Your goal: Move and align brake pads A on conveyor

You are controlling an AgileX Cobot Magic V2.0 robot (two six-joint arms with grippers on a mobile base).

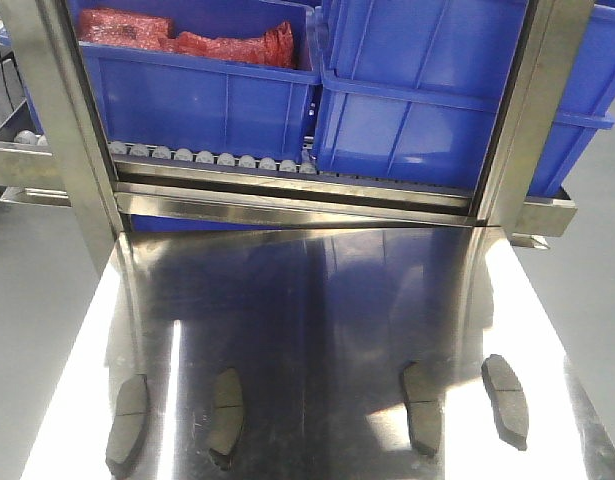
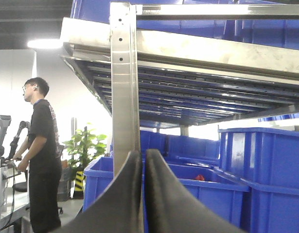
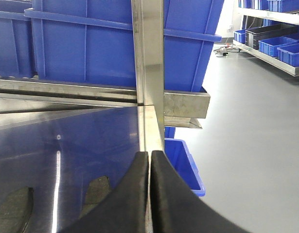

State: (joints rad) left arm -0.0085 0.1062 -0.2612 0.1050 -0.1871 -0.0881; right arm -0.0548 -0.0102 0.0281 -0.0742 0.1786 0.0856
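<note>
Several grey-brown brake pads lie in a rough row on the shiny steel tabletop [image 1: 307, 300], near its front edge: one at far left [image 1: 127, 425], one left of centre [image 1: 227, 415], one right of centre [image 1: 423, 408], one at far right [image 1: 505, 400]. Two pads [image 3: 98, 191] [image 3: 13, 211] also show in the right wrist view, below and left of my right gripper [image 3: 149, 153], which is shut on nothing above the table's right edge. My left gripper [image 2: 143, 153] is shut and empty, raised and facing a steel post [image 2: 125, 82]. A roller conveyor is in view behind the table.
Behind the table stands a steel rack with upright posts [image 1: 62, 130] [image 1: 532, 110], a row of small rollers [image 1: 207, 157] and big blue bins [image 1: 417, 90], one holding red bags [image 1: 187, 40]. A blue bin [image 3: 185, 167] sits on the floor at right. A person [image 2: 42, 155] stands far left.
</note>
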